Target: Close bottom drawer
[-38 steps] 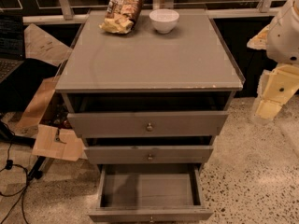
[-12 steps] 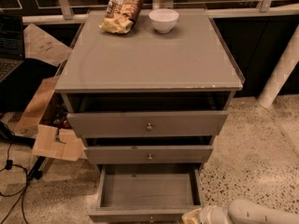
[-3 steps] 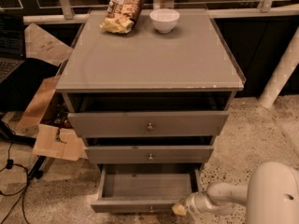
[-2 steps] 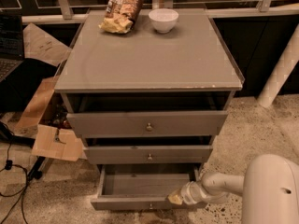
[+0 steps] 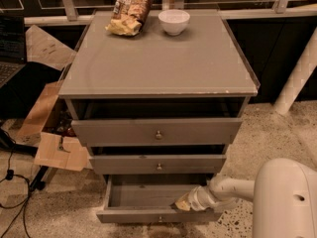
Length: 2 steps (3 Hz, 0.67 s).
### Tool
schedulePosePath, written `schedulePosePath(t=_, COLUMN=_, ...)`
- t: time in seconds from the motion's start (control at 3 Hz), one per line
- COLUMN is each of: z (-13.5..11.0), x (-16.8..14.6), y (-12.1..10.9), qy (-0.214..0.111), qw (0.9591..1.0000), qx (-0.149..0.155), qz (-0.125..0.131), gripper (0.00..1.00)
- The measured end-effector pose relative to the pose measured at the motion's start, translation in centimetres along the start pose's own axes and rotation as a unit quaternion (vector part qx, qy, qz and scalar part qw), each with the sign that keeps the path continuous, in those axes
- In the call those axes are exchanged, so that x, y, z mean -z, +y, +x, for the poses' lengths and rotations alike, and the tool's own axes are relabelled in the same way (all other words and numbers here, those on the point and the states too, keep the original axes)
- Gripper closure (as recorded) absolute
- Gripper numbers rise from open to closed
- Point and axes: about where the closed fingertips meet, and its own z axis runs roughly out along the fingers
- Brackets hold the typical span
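Three grey drawers stack under a grey worktop (image 5: 163,66). The top drawer (image 5: 198,131) and the middle drawer (image 5: 124,163) each stand a little out, with a dark gap above the front panel. The bottom drawer (image 5: 138,196), lowest and narrowest, is pulled well out over the speckled floor (image 5: 267,133), its bare inside in plain view and its small round knob (image 5: 159,218) at the centre of the front.

The end effector (image 5: 182,204) sits low at the right, against the inner side of the bottom drawer's front panel near its right end, just above the panel's top edge. Whether it is open or closed cannot be told. Its pale arm (image 5: 233,188) runs back to the right to the robot's rounded white body (image 5: 287,202) at the lower right corner.

On the worktop's far edge lie a chip bag (image 5: 130,10) and, just right of it, a white bowl (image 5: 174,21), apart from each other. Left of the cabinet are an open cardboard (image 5: 59,150) box, a laptop (image 5: 11,48) and black cables (image 5: 10,177). A white pipe (image 5: 297,73) leans at the far right.
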Motion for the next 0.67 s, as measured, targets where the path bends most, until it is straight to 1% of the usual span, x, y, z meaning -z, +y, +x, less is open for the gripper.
schedulePosePath(t=0.33, z=2.5, x=1.2, y=1.7, qy=-0.008, qw=0.9995, qx=-0.029, qz=0.003, gripper=1.00)
schedulePosePath(t=0.67, z=5.9, x=2.2, y=3.1, qy=-0.017, qw=0.9969, qx=-0.076, qz=0.011, gripper=1.00)
